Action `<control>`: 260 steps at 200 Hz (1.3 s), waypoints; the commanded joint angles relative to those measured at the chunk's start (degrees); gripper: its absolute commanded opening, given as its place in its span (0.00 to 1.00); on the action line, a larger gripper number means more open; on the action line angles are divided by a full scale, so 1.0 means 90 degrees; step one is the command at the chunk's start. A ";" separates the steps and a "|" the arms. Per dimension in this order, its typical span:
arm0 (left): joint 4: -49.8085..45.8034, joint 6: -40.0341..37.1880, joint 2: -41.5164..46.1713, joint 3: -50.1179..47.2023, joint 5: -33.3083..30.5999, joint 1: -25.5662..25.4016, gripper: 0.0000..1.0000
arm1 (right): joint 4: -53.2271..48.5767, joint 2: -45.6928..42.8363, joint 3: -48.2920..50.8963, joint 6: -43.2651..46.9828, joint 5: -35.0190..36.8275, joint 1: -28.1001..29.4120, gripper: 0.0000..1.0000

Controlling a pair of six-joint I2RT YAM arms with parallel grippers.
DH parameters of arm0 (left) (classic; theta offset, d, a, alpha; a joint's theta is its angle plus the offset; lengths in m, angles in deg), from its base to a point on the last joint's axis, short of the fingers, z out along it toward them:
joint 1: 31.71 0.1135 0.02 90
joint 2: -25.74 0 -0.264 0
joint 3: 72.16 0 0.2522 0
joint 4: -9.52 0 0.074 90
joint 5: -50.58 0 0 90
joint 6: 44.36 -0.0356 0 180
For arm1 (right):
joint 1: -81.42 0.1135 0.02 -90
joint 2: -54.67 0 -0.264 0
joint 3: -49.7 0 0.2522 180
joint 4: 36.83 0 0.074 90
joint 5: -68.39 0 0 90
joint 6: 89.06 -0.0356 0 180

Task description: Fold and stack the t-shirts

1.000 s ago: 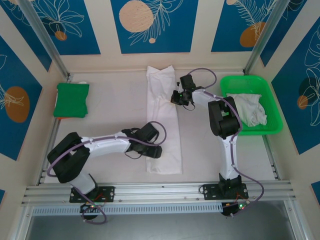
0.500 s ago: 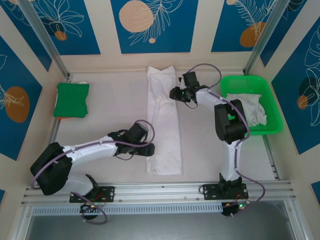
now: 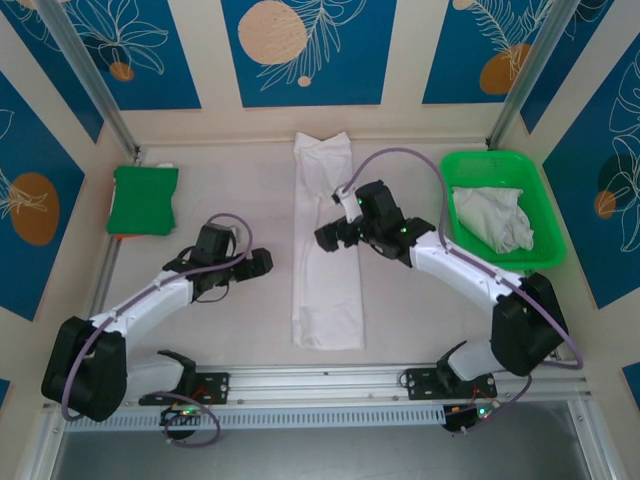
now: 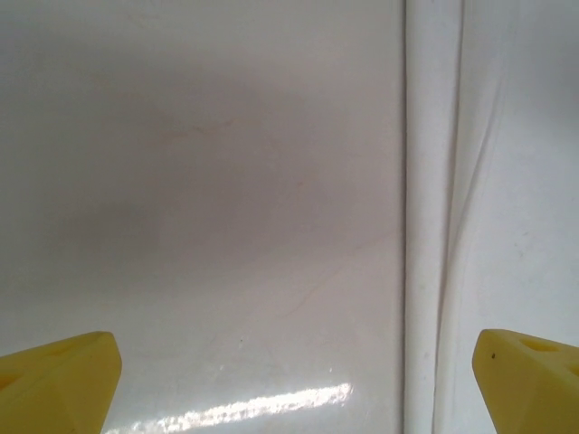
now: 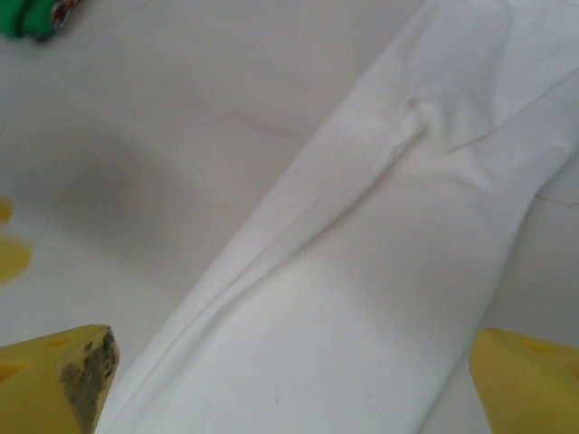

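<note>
Our shirt lies as a long folded strip in the middle of the table. A second shirt sits crumpled in the tray. Our left gripper is spread wide over the table, beside the strip. Our right gripper is spread wide above it. Next we should pinch all layers at one short end and fold evenly.

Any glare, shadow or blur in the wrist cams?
Left wrist: glare streak low on the table, broad grey shadow upper left, t-shirt edge washed out at right. Right wrist: t-shirt folds in focus, soft shadow on the table at left.
</note>
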 commanded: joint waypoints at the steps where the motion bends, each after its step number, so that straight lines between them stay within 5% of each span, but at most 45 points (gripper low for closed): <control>1: 0.0521 -0.0090 -0.0218 -0.0006 0.0780 0.0347 1.00 | -0.0541 -0.0469 0.0489 0.1003 0.0322 0.0577 1.00; 72: 0.0617 -0.0152 -0.0661 0.0125 0.1044 0.1015 1.00 | -0.1567 -0.0504 0.1360 0.2780 0.0080 0.3095 0.87; 215: 0.0541 -0.0188 -0.0721 0.0093 0.1262 0.1025 1.00 | -0.1416 0.1055 0.1367 0.3018 0.0273 0.3497 0.67; 260: 0.0581 -0.0174 -0.0825 0.0111 0.1298 0.1030 1.00 | -0.1397 0.1287 0.1404 0.3070 0.0526 0.3531 0.48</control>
